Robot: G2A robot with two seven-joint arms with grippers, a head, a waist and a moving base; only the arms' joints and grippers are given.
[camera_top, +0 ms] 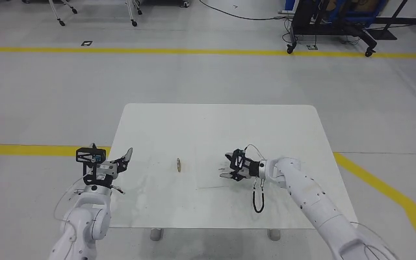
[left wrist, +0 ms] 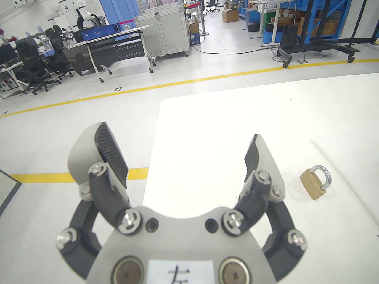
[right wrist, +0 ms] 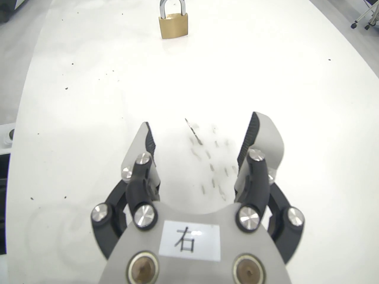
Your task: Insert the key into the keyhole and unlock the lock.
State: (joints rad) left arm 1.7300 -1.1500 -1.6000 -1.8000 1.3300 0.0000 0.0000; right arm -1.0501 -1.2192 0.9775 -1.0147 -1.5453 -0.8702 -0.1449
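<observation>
A brass padlock with a silver shackle (camera_top: 178, 165) (left wrist: 315, 183) (right wrist: 174, 22) lies on the white counter (camera_top: 214, 123) between both arms. The left claw (camera_top: 112, 156) (left wrist: 180, 137) gapes open at the edge; the right claw (camera_top: 226, 166) (right wrist: 200, 122), also open, faces it.

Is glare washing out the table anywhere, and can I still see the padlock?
Right wrist view: the white table glares strongly, but the brass padlock with steel shackle stands out. Left wrist view: same glare, padlock plain. Top view: softer light, padlock very small.
</observation>
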